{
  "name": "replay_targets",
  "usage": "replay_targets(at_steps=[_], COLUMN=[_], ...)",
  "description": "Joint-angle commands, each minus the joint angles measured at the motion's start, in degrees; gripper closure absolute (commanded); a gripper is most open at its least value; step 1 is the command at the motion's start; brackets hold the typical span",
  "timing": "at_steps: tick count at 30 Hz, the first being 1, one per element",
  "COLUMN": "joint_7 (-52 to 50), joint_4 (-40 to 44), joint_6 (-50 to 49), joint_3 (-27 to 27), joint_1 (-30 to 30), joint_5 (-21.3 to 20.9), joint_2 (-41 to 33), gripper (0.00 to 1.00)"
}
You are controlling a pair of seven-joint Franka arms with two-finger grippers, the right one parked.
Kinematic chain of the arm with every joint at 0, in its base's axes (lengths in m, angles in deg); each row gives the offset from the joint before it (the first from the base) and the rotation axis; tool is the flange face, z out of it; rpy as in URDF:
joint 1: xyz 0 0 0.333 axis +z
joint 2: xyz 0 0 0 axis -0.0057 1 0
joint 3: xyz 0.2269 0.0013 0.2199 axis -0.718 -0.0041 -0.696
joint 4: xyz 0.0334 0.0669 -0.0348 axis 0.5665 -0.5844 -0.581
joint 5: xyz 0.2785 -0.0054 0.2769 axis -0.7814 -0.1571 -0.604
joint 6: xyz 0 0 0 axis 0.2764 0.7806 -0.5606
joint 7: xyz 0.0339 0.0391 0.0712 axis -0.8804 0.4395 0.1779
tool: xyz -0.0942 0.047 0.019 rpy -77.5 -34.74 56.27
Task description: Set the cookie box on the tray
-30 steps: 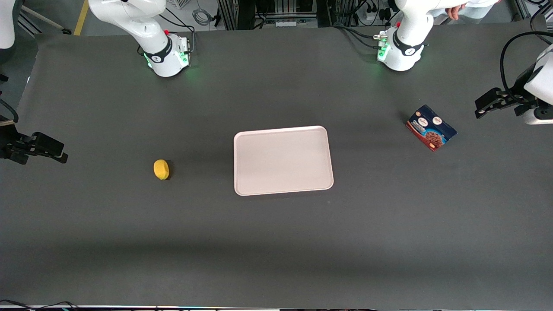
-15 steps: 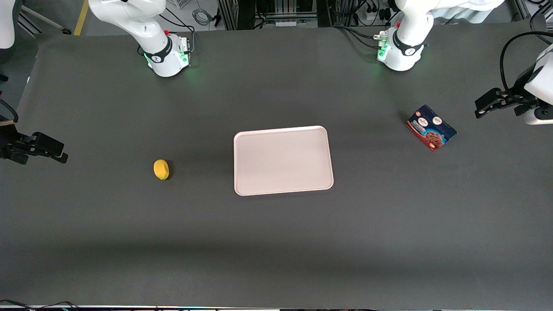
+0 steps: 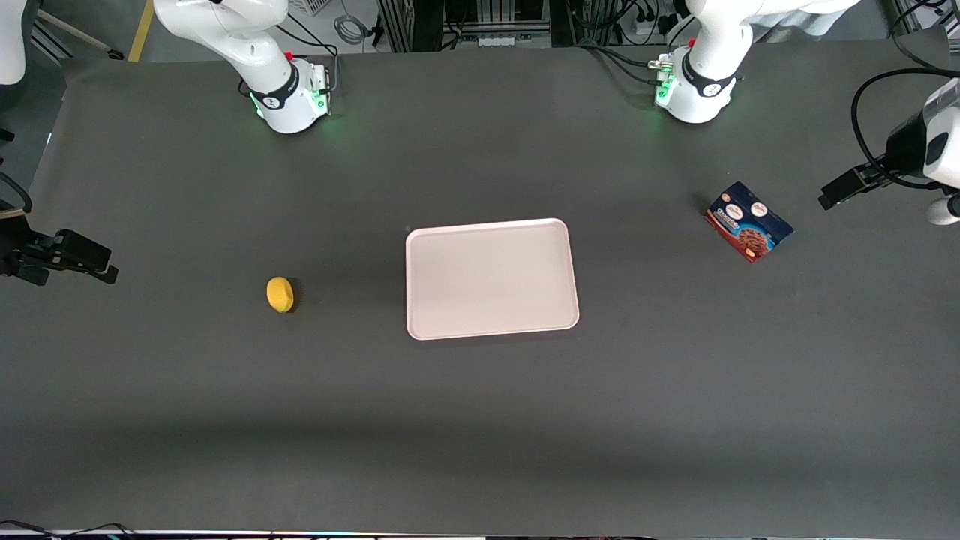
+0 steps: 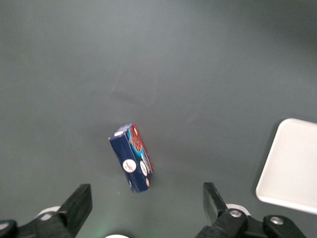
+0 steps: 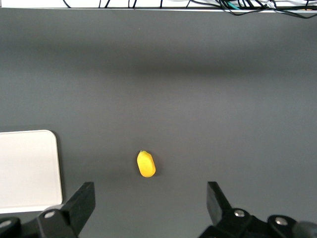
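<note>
The cookie box (image 3: 748, 223), a small navy-blue carton with a cookie picture and a red-orange edge, lies on the dark table toward the working arm's end, well apart from the tray (image 3: 491, 277). The tray is large, pale pinkish-white and bare, at the table's middle. My left gripper (image 3: 831, 196) hangs above the table beside the box, farther toward the working arm's end, not touching it. In the left wrist view the gripper (image 4: 146, 210) is open and empty, its fingers (image 4: 79, 204) wide apart, with the box (image 4: 132, 158) and a tray corner (image 4: 292, 171) below.
A small yellow lemon-like object (image 3: 280, 294) lies on the table toward the parked arm's end, beside the tray. It also shows in the right wrist view (image 5: 146, 164) with a tray corner (image 5: 27, 168). Both arm bases (image 3: 694, 90) stand at the table's edge farthest from the front camera.
My left gripper has shifted slightly and turned, its wrist swinging away from the front camera. The cookie box, tray and lemon-like object have not moved.
</note>
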Motion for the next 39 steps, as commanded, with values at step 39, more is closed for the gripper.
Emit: replay_targets(at_steps=[39], joint_7=[-10.2], joint_4=[-50.7], joint_6=[44.3], joint_3=[-4.8], joint_1=[1.4], joint_5=[1.3], joint_2=[-10.5], gripper=[0.01])
